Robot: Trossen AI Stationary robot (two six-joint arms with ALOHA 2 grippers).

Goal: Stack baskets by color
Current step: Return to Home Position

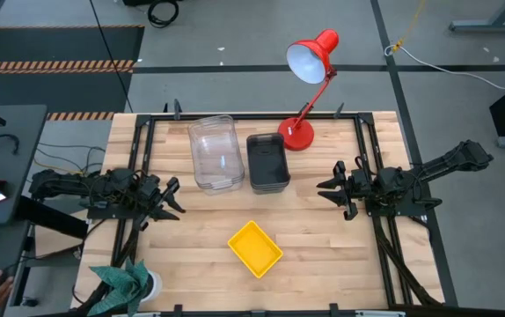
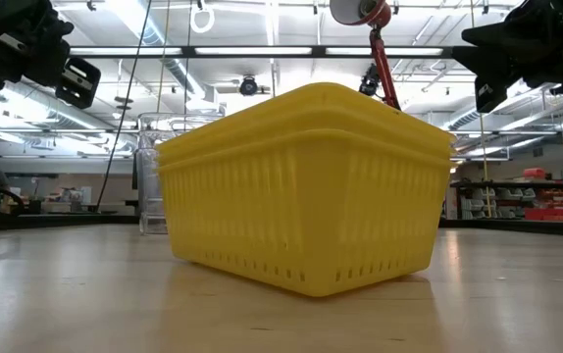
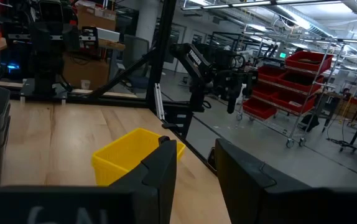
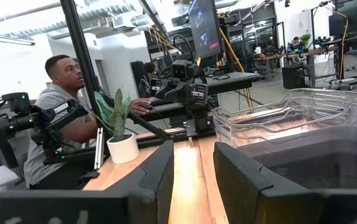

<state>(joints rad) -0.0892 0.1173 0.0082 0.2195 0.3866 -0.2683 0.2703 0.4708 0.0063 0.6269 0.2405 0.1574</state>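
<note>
Three stacks of baskets rest on their bases on the wooden table. Clear baskets [image 1: 213, 151] stand at the far middle, with dark grey baskets [image 1: 267, 162] just to their right. Nested yellow baskets [image 1: 254, 248] sit turned at an angle near the front middle, and they fill the low view [image 2: 306, 186]. My left gripper [image 1: 175, 199] hovers open at the table's left side, pointing toward the middle, with nothing between its fingers [image 3: 160, 177]. My right gripper [image 1: 325, 191] hovers open at the right side, facing the grey stack [image 4: 328, 162], also with nothing in it.
A red desk lamp [image 1: 310, 70] stands with its base [image 1: 296, 134] at the far edge beside the grey stack. A potted plant [image 1: 129, 282] sits at the front left corner. A person [image 4: 60, 118] sits beyond the table's left side. Bare wood lies around the yellow stack.
</note>
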